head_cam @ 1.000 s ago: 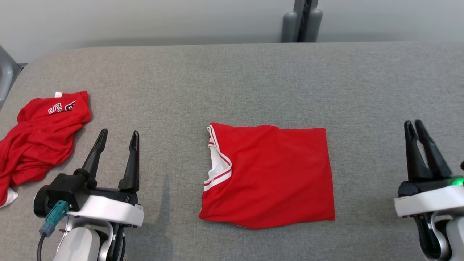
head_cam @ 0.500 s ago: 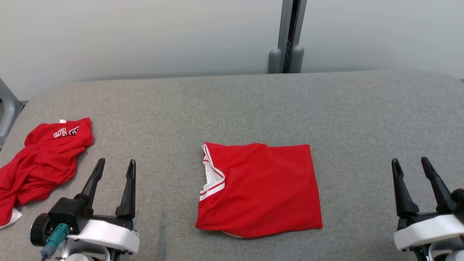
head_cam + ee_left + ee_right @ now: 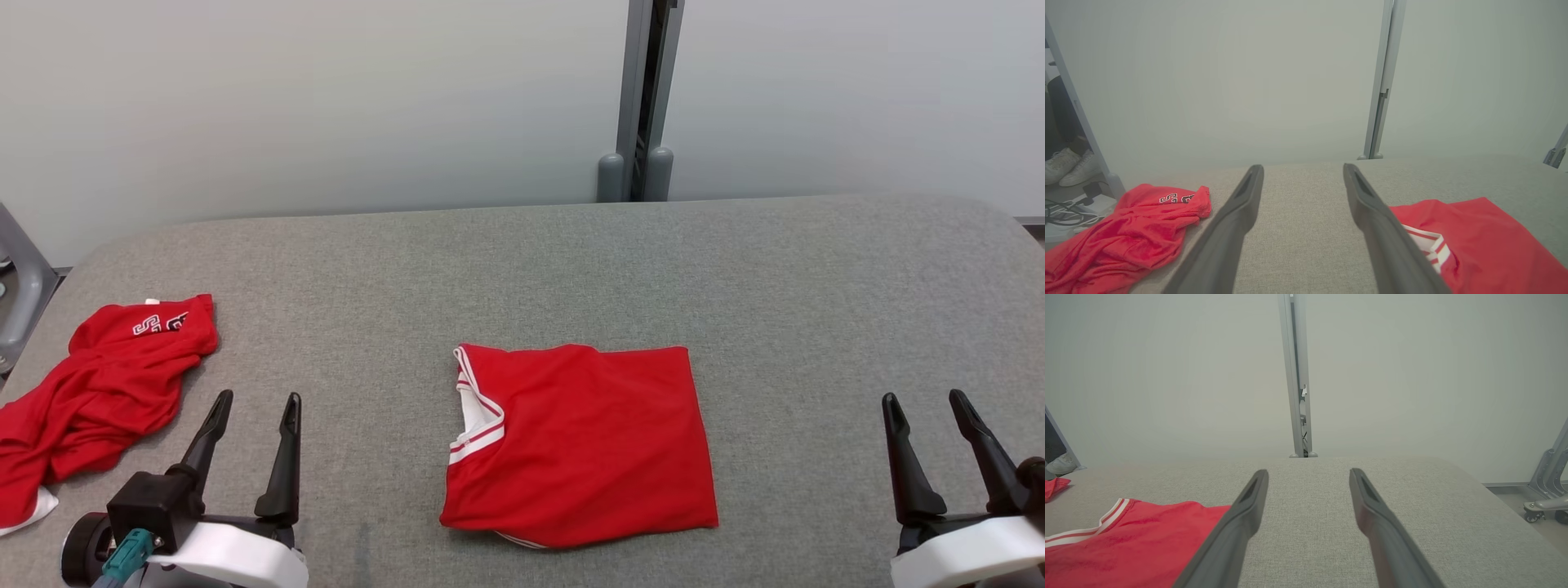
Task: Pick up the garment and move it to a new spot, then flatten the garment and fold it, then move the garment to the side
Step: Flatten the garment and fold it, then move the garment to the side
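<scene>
A red garment [image 3: 580, 445] with a white-striped collar lies folded into a neat rectangle at the middle of the grey padded table [image 3: 522, 269]. It also appears in the left wrist view [image 3: 1486, 241] and the right wrist view [image 3: 1126, 543]. My left gripper [image 3: 258, 398] hovers open to its left, fingers [image 3: 1241, 212] apart over bare cloth. My right gripper [image 3: 923, 398] stands open well to its right, fingers [image 3: 1372, 510] apart with nothing between them. Neither gripper touches the garment.
A second red garment [image 3: 106, 400] with lettering lies crumpled at the table's left edge, close to my left gripper. A grey post [image 3: 641, 98] stands behind the table against the pale wall. Shoes [image 3: 1069, 165] and cables [image 3: 1061, 212] sit on the floor at left.
The right gripper has opened from partly closed. The head camera has tilted up, so the table and garments sit lower in the view; both grippers have drawn back toward the near edge.
</scene>
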Available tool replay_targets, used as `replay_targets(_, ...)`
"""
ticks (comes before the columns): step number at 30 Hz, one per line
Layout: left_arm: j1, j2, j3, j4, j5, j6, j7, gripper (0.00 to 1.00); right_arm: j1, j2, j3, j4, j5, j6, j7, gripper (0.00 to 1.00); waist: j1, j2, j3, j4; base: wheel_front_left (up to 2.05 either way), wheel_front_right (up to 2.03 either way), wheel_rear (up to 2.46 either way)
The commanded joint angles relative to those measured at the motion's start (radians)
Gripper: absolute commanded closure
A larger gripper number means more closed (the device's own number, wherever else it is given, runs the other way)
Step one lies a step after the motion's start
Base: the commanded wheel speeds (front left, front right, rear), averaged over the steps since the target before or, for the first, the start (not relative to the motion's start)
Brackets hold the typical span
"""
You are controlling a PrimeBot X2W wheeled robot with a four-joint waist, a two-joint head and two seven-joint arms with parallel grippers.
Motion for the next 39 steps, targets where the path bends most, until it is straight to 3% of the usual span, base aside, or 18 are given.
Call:
replay_targets(1,0.003,0.008,0.0,-0.006,-0.005,0.007,0.003,0.0,0.013,-0.001,-0.007,-0.008,-0.006,0.0,0.003,0.0,0.0,-0.0001,0.0,0.001,0.0,0.0,0.0)
replay_targets(27,-0.03,0.014,-0.025,-0.011,-0.012,0.016,0.007,0.0,0.032,0.018,-0.039,-0.029,-0.008,0.0,0.018,0.0,0.0,-0.0001,0.0,0.03,0.0,0.0,0.0)
replay_targets(33,-0.062,0.01,-0.037,-0.017,-0.012,0.01,0.003,0.0,-0.006,-0.004,-0.046,0.003,-0.003,0.0,0.043,0.0,0.0,-0.0001,0.023,0.088,0.0,0.0,0.0)
replay_targets(39,-0.13,0.003,-0.036,-0.006,-0.019,0.0,-0.021,0.0,-0.098,-0.031,0.019,0.155,0.029,0.0,0.059,0.0,0.0,-0.0001,0.096,0.18,0.0,0.0,0.0)
